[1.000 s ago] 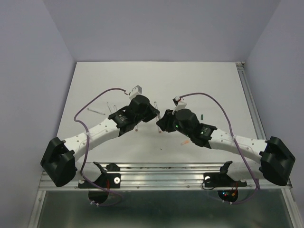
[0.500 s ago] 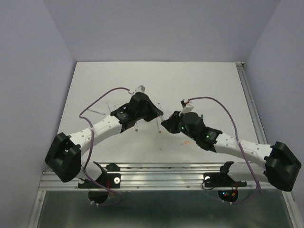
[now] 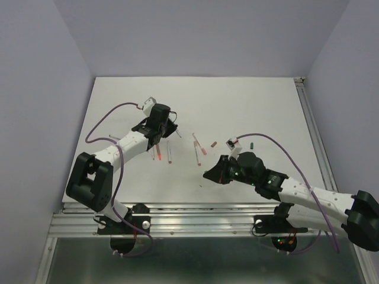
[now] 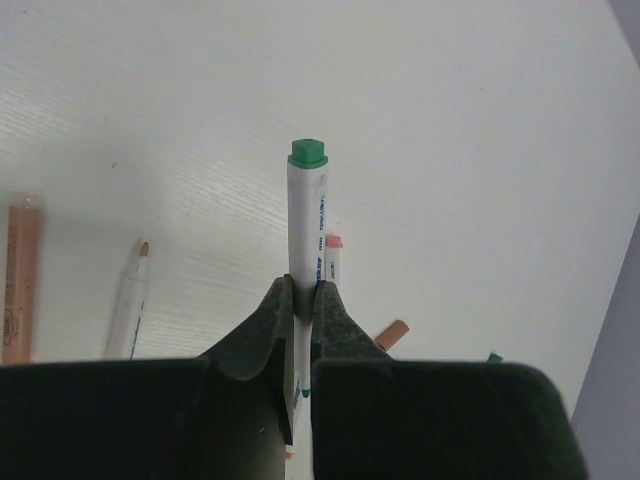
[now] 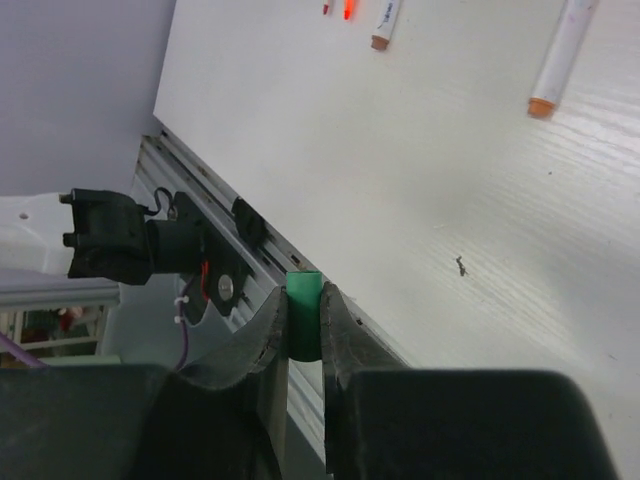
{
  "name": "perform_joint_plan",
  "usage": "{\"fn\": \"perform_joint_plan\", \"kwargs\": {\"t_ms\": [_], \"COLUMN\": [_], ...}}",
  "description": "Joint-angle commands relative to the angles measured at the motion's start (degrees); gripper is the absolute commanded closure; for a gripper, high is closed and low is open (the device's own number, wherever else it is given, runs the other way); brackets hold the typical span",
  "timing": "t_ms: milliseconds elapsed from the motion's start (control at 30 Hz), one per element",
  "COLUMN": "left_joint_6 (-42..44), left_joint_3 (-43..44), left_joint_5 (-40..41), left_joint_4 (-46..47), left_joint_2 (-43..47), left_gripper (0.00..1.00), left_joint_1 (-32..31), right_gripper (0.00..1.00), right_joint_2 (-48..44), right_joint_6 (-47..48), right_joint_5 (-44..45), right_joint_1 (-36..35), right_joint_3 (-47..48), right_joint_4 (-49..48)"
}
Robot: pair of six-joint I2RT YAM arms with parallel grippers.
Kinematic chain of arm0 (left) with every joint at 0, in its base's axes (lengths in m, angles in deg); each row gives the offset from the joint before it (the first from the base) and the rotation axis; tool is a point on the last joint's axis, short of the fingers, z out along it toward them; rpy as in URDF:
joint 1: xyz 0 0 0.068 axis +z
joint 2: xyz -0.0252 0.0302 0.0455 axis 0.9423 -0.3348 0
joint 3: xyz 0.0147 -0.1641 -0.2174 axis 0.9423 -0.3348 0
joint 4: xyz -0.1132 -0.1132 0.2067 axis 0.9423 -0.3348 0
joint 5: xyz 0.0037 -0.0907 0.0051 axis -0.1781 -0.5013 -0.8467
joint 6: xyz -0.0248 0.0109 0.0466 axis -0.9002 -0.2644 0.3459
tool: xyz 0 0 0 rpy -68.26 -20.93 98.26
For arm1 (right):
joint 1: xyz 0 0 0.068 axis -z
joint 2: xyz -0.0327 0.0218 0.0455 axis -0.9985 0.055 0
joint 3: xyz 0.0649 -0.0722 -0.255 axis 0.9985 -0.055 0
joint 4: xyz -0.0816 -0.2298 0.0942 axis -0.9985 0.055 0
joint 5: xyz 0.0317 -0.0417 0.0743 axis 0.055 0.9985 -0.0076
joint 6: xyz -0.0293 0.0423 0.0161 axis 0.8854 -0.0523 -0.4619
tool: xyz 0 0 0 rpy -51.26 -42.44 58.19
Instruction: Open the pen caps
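Note:
My left gripper [image 3: 166, 131] [image 4: 303, 290] is shut on a white pen barrel [image 4: 305, 235] with a green end plug [image 4: 307, 152], held over the back left of the table. My right gripper [image 3: 209, 176] [image 5: 303, 297] is shut on a short green pen cap [image 5: 303, 318], held near the table's front rail. Loose caps lie on the table: a pinkish-brown cap [image 3: 213, 144] [image 4: 393, 334] and a dark green cap [image 3: 251, 144] [image 4: 494, 356].
Several uncapped pens lie mid-table: two with red-orange tips [image 3: 159, 152] below my left gripper, two more [image 3: 197, 148] to their right. The right wrist view shows orange-tipped pens [image 5: 558, 60] and the metal front rail [image 5: 190, 190] with a black clamp.
The two grippers, close together mid-table before, have pulled apart. The left moved back-left with the pen barrel. The right moved toward the front edge with the green cap.

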Motion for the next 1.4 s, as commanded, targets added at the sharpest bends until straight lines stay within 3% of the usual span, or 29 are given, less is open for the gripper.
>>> {"fn": "perform_joint_plan", "kwargs": {"t_ms": [0, 133, 300, 567, 933, 1300, 1367], "left_joint_6": [4.1, 8.3, 11.9, 16.3, 11.6, 11.4, 11.5], "left_joint_3": [2.2, -2.0, -7.8, -15.4, -15.4, -15.6, -15.4], "left_joint_5": [2.5, 1.8, -0.4, -3.3, 2.2, 4.0, 4.3], "left_joint_4": [-1.5, -3.6, -5.5, -8.3, -14.4, -13.6, -13.7], "left_joint_2": [2.7, 7.4, 14.3, 20.6, 15.4, 12.3, 10.9], "left_gripper": [1.00, 1.00, 1.00, 1.00, 1.00, 1.00, 0.96], "left_joint_1": [-0.2, -0.3, -0.2, -0.6, -0.6, -0.6, -0.6], "right_gripper": [0.99, 0.99, 0.99, 0.96, 0.67, 0.45, 0.39], "right_joint_2": [-1.5, 1.2, 2.7, 9.2, 14.2, 11.5, 9.3], "right_joint_6": [0.0, 0.0, 1.8, 6.4, 8.6, 8.9, 9.4], "right_joint_5": [7.9, 19.0, 19.7, 27.1, 28.0, 28.1, 27.3], "right_joint_1": [0.0, 1.6, 10.1, 13.7, 14.2, 14.2, 14.2], "right_joint_3": [2.4, 5.1, 4.7, 8.4, 11.0, 11.2, 11.1], "right_joint_4": [9.2, 18.7, 21.1, 25.0, 24.5, 26.2, 25.9]}}
